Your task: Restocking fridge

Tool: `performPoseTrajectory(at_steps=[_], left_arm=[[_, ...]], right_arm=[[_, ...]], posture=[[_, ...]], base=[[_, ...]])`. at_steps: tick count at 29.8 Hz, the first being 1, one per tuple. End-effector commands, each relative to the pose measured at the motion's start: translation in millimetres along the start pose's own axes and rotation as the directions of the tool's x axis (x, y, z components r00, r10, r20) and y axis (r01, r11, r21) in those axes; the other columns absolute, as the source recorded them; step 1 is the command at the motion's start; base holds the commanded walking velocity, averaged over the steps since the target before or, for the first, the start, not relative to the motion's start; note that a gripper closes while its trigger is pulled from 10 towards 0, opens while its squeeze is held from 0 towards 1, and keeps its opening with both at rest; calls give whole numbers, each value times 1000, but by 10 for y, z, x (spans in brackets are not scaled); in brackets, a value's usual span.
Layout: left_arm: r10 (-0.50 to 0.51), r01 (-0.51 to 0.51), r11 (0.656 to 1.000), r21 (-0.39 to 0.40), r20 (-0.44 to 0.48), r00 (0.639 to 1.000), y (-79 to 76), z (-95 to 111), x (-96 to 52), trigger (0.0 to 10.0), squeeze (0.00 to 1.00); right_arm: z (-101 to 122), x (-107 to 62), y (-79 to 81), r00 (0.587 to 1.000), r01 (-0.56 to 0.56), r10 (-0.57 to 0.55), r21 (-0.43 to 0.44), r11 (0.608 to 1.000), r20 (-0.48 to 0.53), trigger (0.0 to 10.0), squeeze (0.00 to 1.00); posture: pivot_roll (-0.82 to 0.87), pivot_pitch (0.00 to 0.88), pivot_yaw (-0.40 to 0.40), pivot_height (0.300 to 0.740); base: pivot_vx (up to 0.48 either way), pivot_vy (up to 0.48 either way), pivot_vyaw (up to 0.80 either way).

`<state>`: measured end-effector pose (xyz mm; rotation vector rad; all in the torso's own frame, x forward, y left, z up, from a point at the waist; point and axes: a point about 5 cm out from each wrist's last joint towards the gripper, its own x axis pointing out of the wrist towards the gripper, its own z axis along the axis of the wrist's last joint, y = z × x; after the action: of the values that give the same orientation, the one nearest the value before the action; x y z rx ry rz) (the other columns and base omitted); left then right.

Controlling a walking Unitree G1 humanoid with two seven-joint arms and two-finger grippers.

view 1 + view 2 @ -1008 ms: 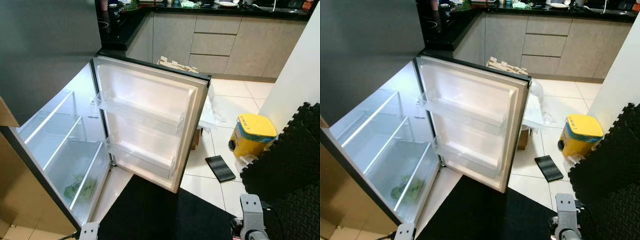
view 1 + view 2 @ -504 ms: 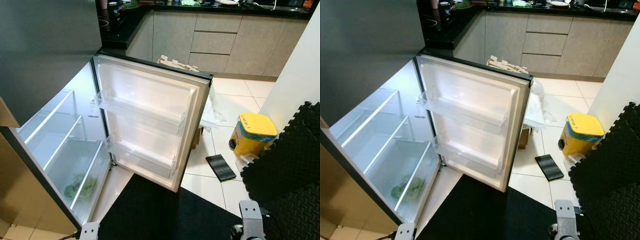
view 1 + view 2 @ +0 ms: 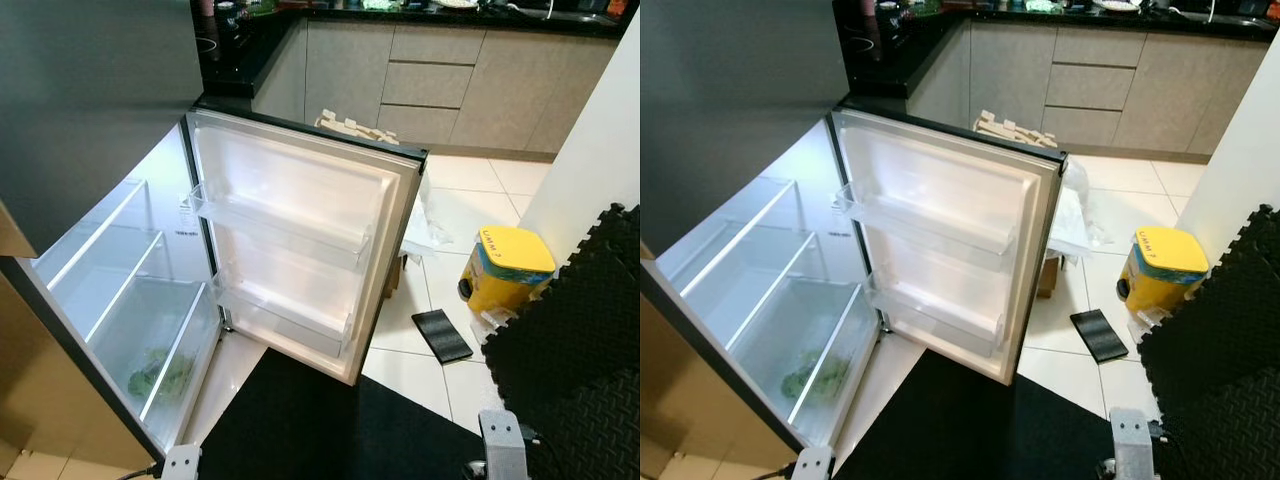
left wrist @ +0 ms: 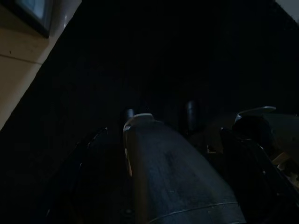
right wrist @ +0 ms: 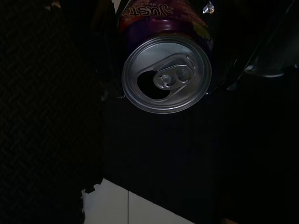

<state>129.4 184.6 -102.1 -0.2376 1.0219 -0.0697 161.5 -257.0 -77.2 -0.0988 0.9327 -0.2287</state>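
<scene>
Right wrist view: can [image 5: 166, 70] base hidden

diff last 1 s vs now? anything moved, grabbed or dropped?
The right arm has sunk lower at the bottom edge of the head views, so less of it shows. Nothing was visibly taken hold of or let go in the head views. Unchanged: fridge door open with bare door shelves, greens in the bottom drawer, yellow bin on the tiles. The right wrist view shows a purple can between the right gripper's fingers.

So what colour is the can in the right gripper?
Purple can, silver top; right wrist view.
</scene>
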Motion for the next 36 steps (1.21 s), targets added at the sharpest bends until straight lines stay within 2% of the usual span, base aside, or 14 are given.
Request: performPoseTrajectory(at_steps=[1, 20, 25, 29, 36], left_arm=[[-4, 4, 1000, 10, -18, 1000, -2, -38, -6, 10000, 0], [-2, 3, 1000, 19, -23, 1000, 21, -47, -16, 10000, 0], [5, -5, 1000, -8, -7, 1000, 27, -36, -17, 10000, 0], [-8, 8, 1000, 5, -15, 1000, 21, -37, -16, 10000, 0], [-11, 11, 1000, 3, -16, 1000, 22, -43, -18, 10000, 0]], right_arm=[[-13, 1, 24, 1000, -4, 4, -4, 1000, -11, 10000, 0], [-42, -6, 26, 1000, -5, 5, -5, 1000, -19, 10000, 0], [-46, -7, 15, 1000, -4, 4, -9, 1000, -21, 10000, 0], [-44, -8, 4, 1000, -2, 2, -9, 1000, -20, 10000, 0], [-1, -4, -61, 1000, 24, -24, 15, 1000, 0, 10000, 0]], posture=[[-48, 0, -14, 740], [-44, 0, -11, 740], [-44, 0, -15, 740], [-45, 0, -14, 740], [-49, 0, -10, 740]], base=[[292, 0, 0], [291, 0, 0], [0, 0, 0], [0, 0, 0], [0, -459, 0]])
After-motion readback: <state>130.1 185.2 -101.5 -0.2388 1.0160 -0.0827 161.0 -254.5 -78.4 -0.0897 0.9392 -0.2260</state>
